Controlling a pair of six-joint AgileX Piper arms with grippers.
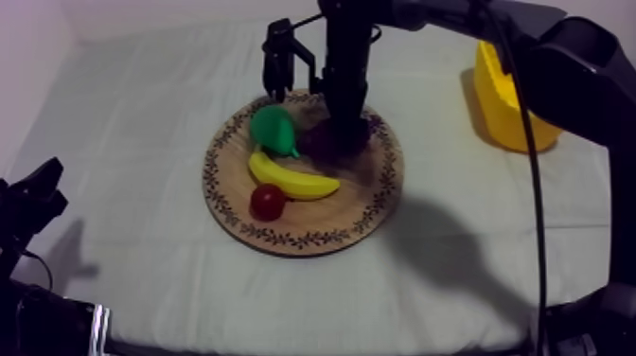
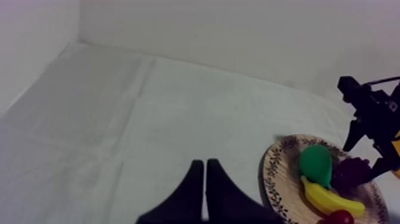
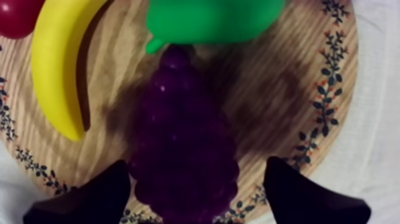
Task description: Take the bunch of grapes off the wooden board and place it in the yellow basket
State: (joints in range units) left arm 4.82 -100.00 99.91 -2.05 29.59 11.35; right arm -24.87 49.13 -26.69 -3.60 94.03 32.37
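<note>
The purple bunch of grapes [image 1: 320, 140] [image 3: 181, 155] lies on the round wooden board [image 1: 364, 213] [image 3: 274, 89], just to the right of the green pear [image 1: 273, 128] [image 3: 214, 18]. My right gripper [image 1: 343, 133] [image 3: 196, 171] reaches straight down over the grapes. It is open, with one finger on each side of the bunch and a gap at one side. The yellow basket [image 1: 506, 99] stands at the far right of the table. At the table's near left my left gripper [image 1: 33, 194] [image 2: 205, 170] rests shut, its fingers together as a wedge.
A banana [image 1: 293, 178] [image 3: 56, 71] and a small red fruit [image 1: 268, 201] [image 3: 18, 15] lie on the board in front of the pear. From the left wrist view, the board [image 2: 275, 173] with its fruit is off to one side.
</note>
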